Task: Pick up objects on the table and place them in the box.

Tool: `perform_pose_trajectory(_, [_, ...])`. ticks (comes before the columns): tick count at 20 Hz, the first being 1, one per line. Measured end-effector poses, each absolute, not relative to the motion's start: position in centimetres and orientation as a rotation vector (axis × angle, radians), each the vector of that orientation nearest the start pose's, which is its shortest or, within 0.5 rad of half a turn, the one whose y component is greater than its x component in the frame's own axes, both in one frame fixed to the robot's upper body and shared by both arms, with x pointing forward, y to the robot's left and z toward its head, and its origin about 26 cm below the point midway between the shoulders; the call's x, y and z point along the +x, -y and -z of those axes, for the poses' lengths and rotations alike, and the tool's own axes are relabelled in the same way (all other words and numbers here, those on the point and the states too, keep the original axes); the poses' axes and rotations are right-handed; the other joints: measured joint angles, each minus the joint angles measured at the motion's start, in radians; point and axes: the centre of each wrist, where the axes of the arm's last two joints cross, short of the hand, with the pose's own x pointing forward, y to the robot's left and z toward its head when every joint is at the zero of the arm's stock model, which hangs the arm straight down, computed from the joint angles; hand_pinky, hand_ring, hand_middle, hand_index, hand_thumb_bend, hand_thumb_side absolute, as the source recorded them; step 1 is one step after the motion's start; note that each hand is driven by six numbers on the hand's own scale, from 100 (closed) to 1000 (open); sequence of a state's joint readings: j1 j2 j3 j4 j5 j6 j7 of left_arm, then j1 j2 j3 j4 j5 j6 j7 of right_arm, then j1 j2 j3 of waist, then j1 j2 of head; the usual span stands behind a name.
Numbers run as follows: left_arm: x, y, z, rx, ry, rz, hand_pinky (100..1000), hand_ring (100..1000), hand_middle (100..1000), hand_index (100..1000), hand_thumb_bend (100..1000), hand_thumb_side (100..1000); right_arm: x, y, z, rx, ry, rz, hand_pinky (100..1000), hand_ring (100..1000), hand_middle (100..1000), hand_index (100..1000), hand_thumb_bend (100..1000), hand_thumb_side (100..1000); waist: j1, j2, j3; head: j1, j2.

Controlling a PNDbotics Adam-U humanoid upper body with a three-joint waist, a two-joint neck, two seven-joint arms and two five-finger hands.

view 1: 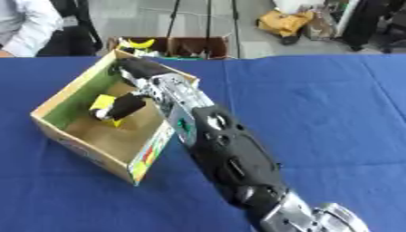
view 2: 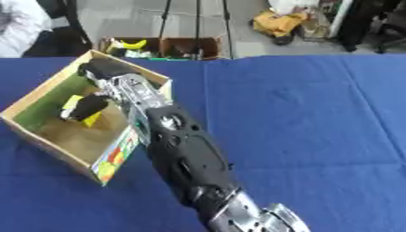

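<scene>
An open cardboard box with a green inner wall stands on the blue table at the left. My right arm crosses from the lower right and its hand reaches down inside the box. Its dark fingers curl across a yellow object that sits at the box floor. Part of the yellow object is hidden under the fingers. My left hand shows in neither view.
The blue tablecloth spreads wide to the right of the box. Beyond the far edge stands a brown crate with a yellow thing in it. A person in white is at the far left corner.
</scene>
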State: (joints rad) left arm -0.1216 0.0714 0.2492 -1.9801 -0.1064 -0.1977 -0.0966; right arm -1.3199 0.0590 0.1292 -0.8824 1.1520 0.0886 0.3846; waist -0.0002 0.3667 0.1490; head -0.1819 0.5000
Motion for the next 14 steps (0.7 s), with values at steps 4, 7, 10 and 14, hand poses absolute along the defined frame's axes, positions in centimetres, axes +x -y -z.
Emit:
perform_pose_trajectory(4, [27.5, -30.2, -13.2, 0.328, 2.256, 0.126, 410, 590, 613, 892, 100, 969, 45.5, 2.6, -31.2, -0.882, 1.764, -1.463, 869, 1000, 879, 919, 613, 623, 0.005, -0.006, -0.009, 0.006, 0.001])
perform_pose_trajectory(7, [27.5, -30.2, -13.2, 0.328, 2.255, 0.126, 410, 590, 613, 892, 100, 971, 45.3, 3.4, -32.4, -0.878, 1.795, -1.431, 877, 1000, 872, 914, 597, 618, 0.007, -0.009, -0.013, 0.011, 0.001])
perform_pose_trajectory(10, [27.4, -30.2, -13.2, 0.329, 2.253, 0.126, 410, 590, 612, 891, 100, 971, 44.9, 3.8, -33.3, -0.852, 1.839, -1.390, 882, 1000, 864, 916, 572, 585, 0.016, -0.012, -0.016, 0.012, 0.002])
perform_pose_trajectory(14, [27.3, -30.3, -13.0, 0.331, 2.248, 0.124, 410, 589, 612, 891, 100, 971, 43.7, 5.5, -35.5, -0.811, 1.972, -1.277, 879, 1000, 855, 913, 545, 552, 0.021, -0.015, -0.029, 0.012, 0.009])
